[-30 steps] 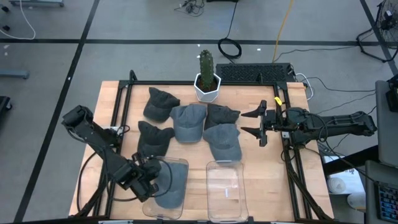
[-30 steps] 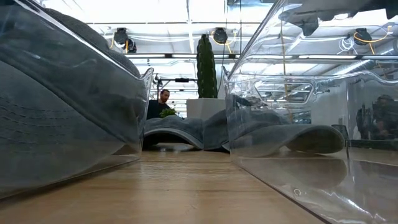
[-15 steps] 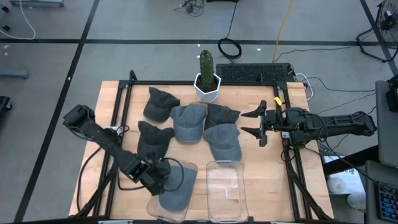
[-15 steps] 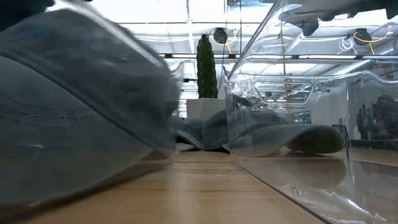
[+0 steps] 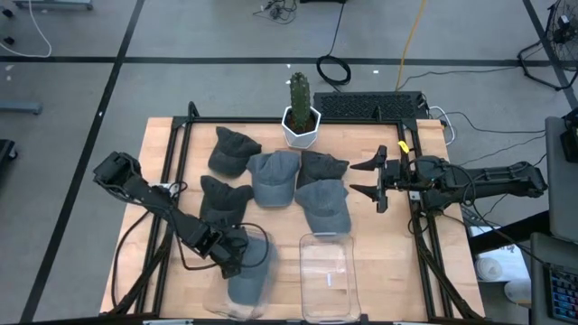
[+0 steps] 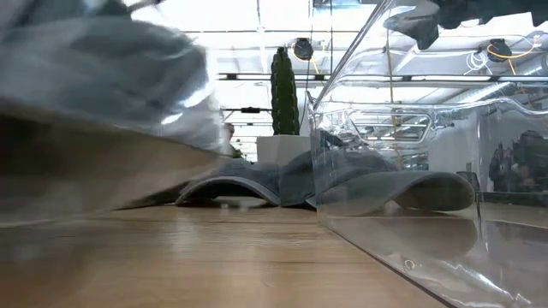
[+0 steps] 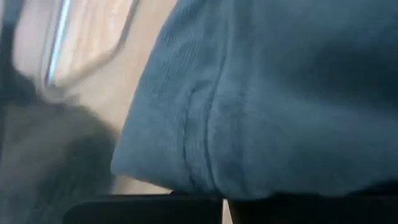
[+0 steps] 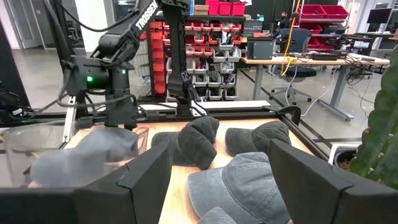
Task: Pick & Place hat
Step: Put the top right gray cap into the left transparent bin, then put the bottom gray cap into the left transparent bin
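A grey-blue hat point(image 5: 249, 278) sits at the table's near left, inside a clear bin point(image 5: 219, 305) whose outline is faint. My left gripper point(image 5: 231, 256) is at the hat's far left edge, shut on it; the hat's cloth point(image 7: 261, 93) fills the left wrist view. In the low view the hat and bin point(image 6: 94, 103) show as a raised blur. My right gripper point(image 5: 377, 181) hovers open over the table's right side, away from every hat; its fingertips frame the right wrist view point(image 8: 227, 186). My left gripper holds the grey-blue hat at its far left edge point(image 5: 240, 262), coming at it slanting down from the table's left. The cloth point(image 7: 186, 180) lies right over the fingers and hides the place of contact. The hat's near part hangs into the bin.
Several dark and grey hats point(image 5: 274, 177) lie in the table's middle. A second clear bin point(image 5: 327, 275) stands at the near edge, right of the first. A cactus in a white pot point(image 5: 300, 117) stands at the far edge, with a keyboard point(image 5: 370, 106) beside it.
My left gripper has moved toward the table's right and a little toward its far edge, with the hat. The hat has bunched narrower and its far end has come down. In the low view hat and bin have risen and tipped. The right arm has kept still.
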`<action>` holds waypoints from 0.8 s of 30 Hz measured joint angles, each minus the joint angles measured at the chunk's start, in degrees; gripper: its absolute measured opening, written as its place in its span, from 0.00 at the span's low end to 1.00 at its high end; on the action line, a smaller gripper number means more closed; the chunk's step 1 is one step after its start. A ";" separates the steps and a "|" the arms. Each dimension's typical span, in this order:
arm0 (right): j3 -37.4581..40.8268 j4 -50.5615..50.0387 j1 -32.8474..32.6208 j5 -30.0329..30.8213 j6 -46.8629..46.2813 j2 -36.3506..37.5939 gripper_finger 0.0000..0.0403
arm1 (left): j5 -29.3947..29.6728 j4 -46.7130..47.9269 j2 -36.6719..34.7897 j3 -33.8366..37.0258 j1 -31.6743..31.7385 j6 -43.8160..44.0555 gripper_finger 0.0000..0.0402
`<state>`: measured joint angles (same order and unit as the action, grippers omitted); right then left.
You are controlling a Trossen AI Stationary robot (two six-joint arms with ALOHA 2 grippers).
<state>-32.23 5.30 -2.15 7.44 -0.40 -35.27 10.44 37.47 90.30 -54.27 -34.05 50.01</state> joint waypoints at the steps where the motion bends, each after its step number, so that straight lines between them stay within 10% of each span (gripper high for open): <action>1: 0.00 0.00 0.01 0.00 0.00 0.00 0.63 | 0.03 -0.07 -0.06 -0.28 0.03 -0.03 0.01; 16: -0.02 -0.42 -0.01 0.00 0.01 0.00 0.63 | 0.85 14.53 -0.16 -11.58 0.32 0.18 0.01; 24: -0.02 -1.05 0.01 0.00 0.02 0.00 0.63 | 14.04 18.32 -1.86 -18.72 -1.82 -10.10 0.02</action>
<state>-32.25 4.25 -2.13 7.44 -0.38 -35.27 24.48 55.78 88.44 -72.99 -35.87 39.91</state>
